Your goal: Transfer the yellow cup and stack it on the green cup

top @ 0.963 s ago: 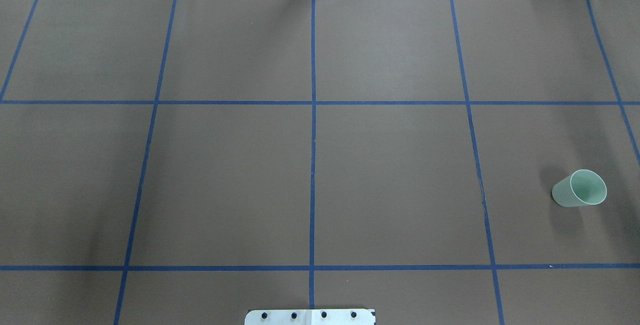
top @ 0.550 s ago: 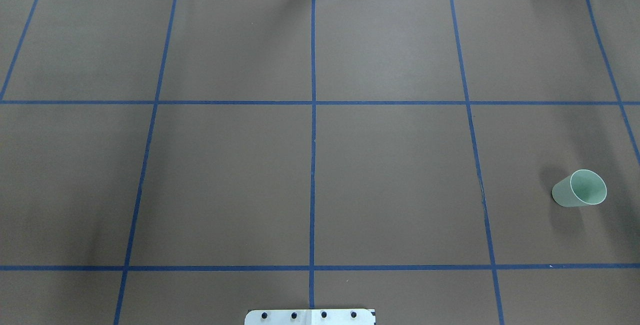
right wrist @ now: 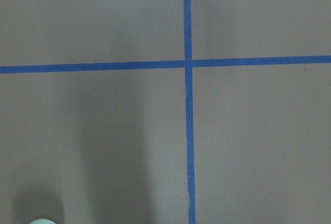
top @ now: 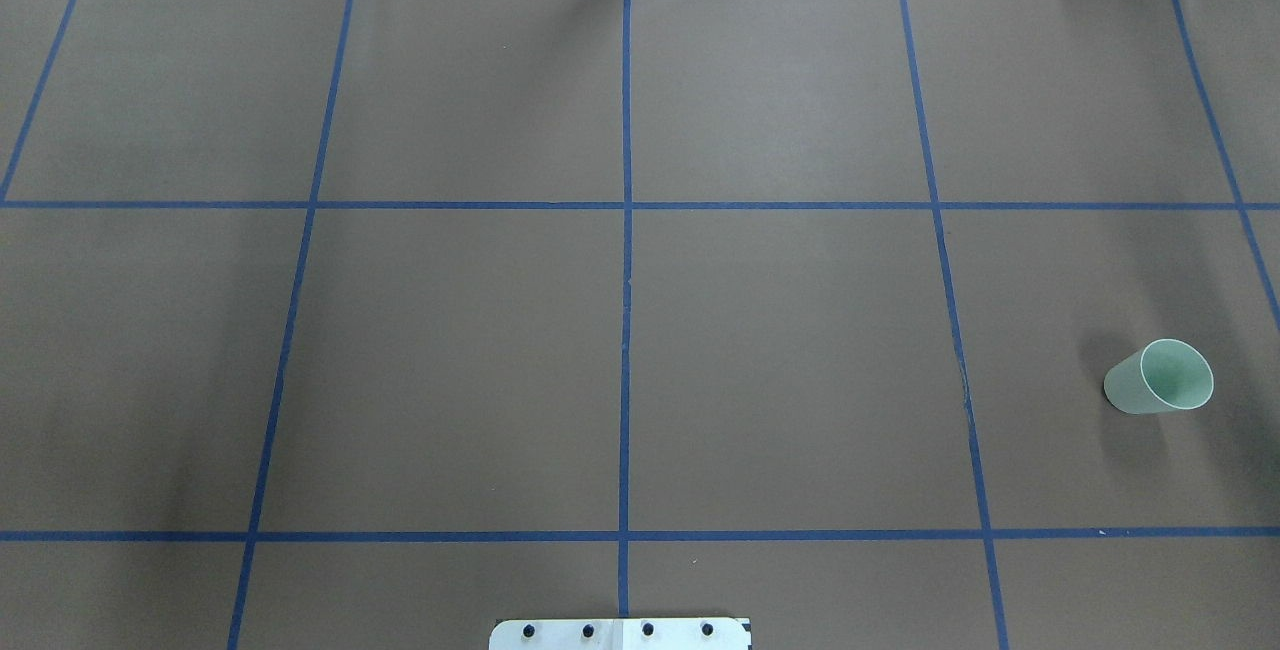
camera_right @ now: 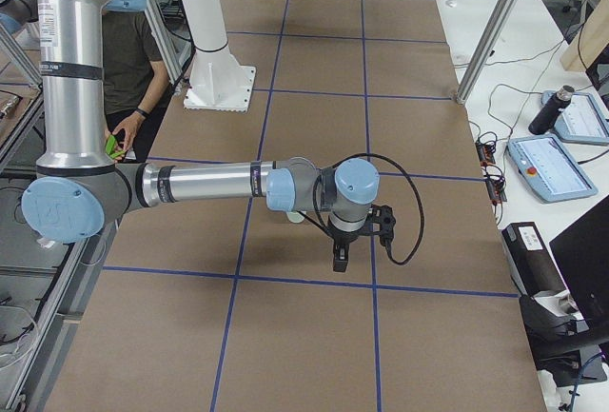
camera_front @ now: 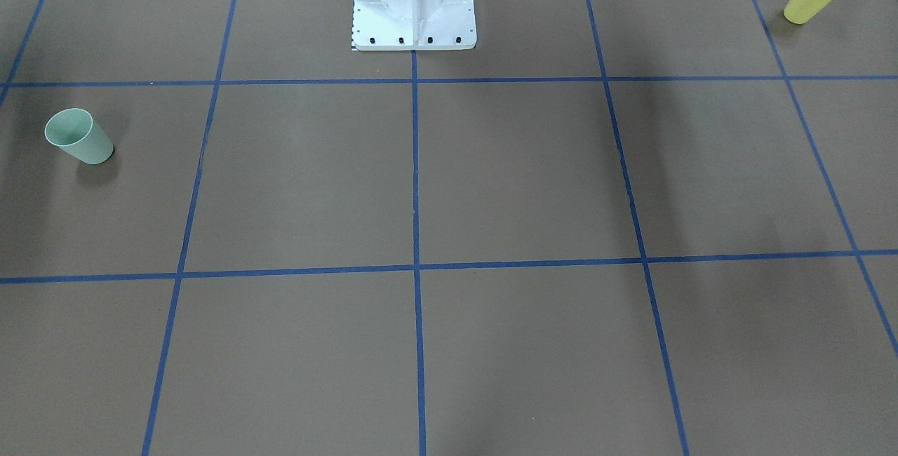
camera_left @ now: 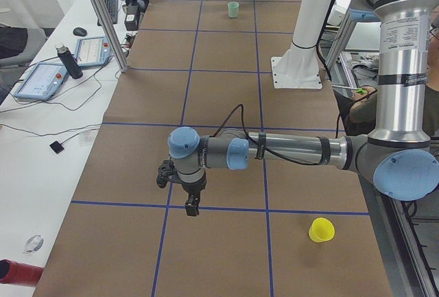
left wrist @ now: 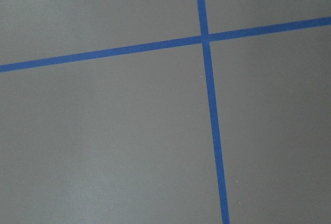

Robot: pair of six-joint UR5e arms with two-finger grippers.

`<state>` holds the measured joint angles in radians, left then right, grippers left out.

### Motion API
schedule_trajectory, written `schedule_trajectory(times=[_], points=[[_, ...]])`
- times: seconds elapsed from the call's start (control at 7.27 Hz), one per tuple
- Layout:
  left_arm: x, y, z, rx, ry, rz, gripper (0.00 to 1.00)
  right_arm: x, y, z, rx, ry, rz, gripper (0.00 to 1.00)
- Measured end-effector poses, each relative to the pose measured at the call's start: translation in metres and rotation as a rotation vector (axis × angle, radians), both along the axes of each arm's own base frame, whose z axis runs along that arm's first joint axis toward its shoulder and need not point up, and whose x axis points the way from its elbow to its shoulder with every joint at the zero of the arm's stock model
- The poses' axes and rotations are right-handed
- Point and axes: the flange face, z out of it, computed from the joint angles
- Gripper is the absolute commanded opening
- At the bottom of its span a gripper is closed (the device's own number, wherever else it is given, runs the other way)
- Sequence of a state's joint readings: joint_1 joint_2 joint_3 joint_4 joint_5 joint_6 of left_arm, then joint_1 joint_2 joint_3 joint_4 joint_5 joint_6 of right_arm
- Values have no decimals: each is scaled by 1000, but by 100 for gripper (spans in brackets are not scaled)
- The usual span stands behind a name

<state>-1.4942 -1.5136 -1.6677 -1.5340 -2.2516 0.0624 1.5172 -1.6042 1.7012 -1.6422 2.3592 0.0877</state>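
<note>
Evidently nothing has shifted. The left pincer (camera_left: 193, 209) hangs over the bare surface (top: 780, 360) by a crossing of blue tape (left wrist: 207, 39), and the right pincer (camera_right: 339, 264) hangs likewise at the other end. Both show only in the side views, so I cannot tell whether they are open or closed. Neither carries a cup. The green cup (top: 1158, 377) stands upright on the robot's right, exactly where the overhead view had it a second ago. The yellow cup (camera_left: 321, 230) stands upright at the robot's left end, near the left pincer, untouched and well apart from the green cup. Judged so, the transfer has not begun. The overhead view misses the yellow cup and both arms. The wrist views show no fingers. The right wrist view catches only a pale sliver at its bottom edge, probably the green rim.
</note>
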Motion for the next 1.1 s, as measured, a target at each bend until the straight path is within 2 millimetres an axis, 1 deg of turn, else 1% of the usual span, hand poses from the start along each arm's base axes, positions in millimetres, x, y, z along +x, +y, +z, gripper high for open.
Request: schedule_trajectory(times=[0.28, 0.55, 0.69, 0.83, 1.1], points=[[3, 1, -2, -6, 44, -1, 100, -7, -2, -12, 21, -23, -12, 100], [10, 0, -8, -4, 118, 2, 100, -24, -5, -24, 56, -41, -45, 100], [13, -1, -10, 4, 140, 5, 100, -31, -7, -27, 93, -45, -61, 100], [15, 0, -11, 4, 163, 7, 100, -38, -8, -24, 129, -49, -76, 100], [20, 0, -16, 7, 200, 12, 100, -59, -10, -16, 181, -58, -117, 100]])
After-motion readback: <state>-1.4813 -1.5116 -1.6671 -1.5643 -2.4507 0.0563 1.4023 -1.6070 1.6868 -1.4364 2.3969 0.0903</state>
